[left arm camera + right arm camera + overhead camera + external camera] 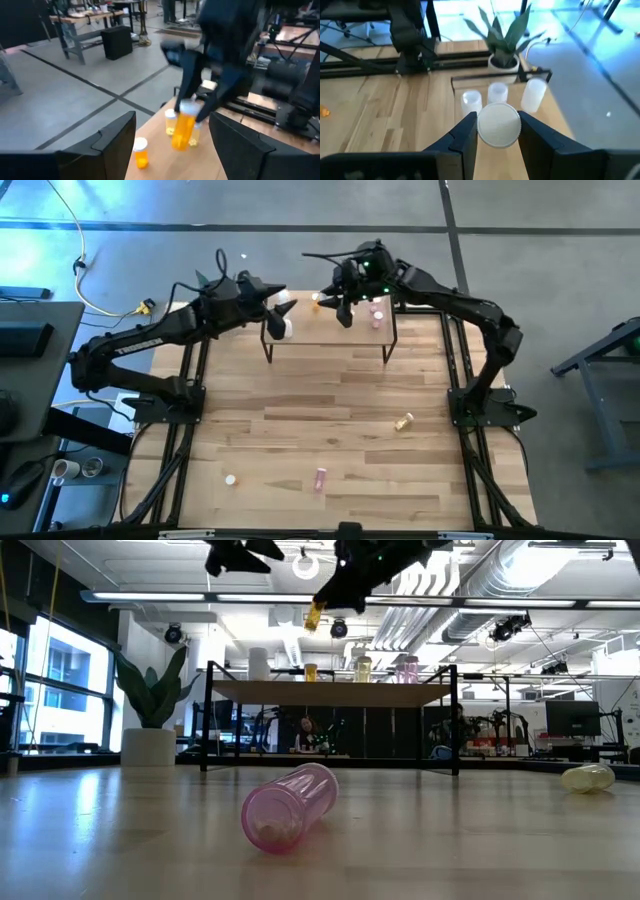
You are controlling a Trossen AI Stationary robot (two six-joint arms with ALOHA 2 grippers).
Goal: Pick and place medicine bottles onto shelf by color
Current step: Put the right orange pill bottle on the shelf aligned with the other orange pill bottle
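Gripping an orange bottle (183,129) by its white cap, the right gripper (345,302) hangs above the middle of the shelf (330,335), its fingers closed round the cap as the right wrist view shows. Below it, in the left wrist view, another orange bottle and two yellow ones already stand on the board, with white bottles (497,93) grouped toward the left end and pink bottles (378,315) toward the right. Over the left end, the left gripper (272,302) hovers with its fingers spread wide and nothing between them. On the table nearer the front, a pink bottle (321,478), a yellowish bottle (404,422) and a small white-capped one (231,479) wait to be sorted. Trouble would likely come from the crowding: lowered carelessly, the held bottle could knock over its standing neighbours, and a release from too high could tip it and send it rolling off the shelf. With both arms close above the same board, a sideways move by either could also bring them together.
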